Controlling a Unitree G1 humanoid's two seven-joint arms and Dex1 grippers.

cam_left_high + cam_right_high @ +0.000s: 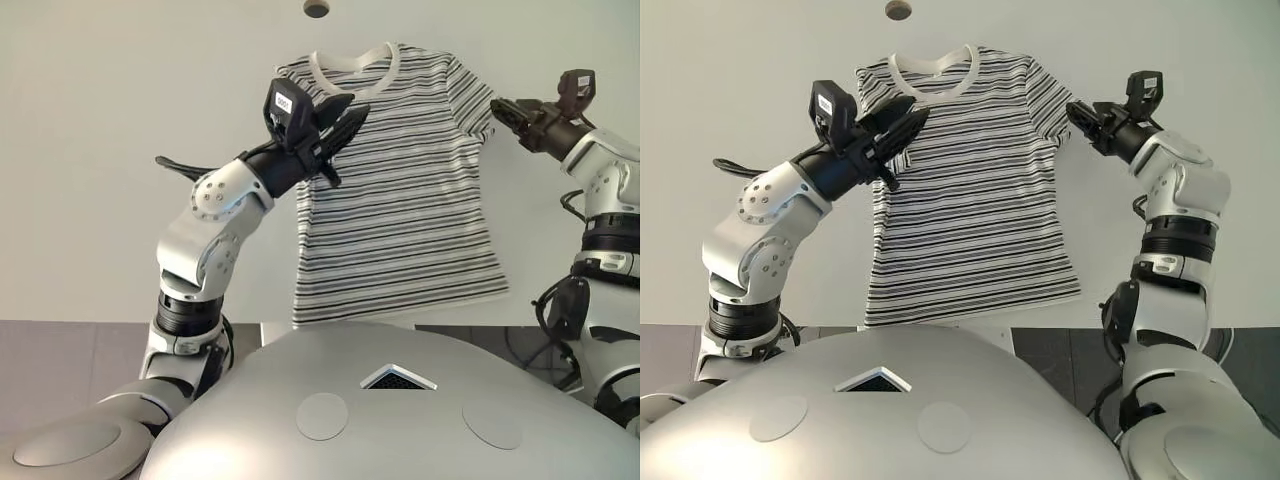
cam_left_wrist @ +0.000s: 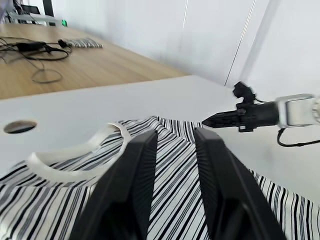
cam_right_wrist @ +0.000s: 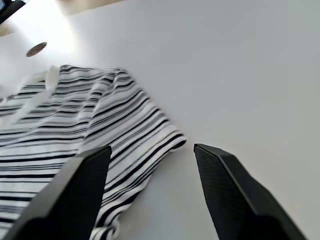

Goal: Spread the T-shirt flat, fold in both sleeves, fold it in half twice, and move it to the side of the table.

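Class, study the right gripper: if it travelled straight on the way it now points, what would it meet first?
The open right gripper points at the sleeve of the T-shirt, so it would probably meet that sleeve's hem first, though depth is hard to judge.

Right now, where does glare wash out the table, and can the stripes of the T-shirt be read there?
Right wrist view: glare whitens the table beside the round hole; the stripes of the T-shirt fade toward the collar, plain on the sleeve. Left eye view: even light, no glare, stripes plain throughout.
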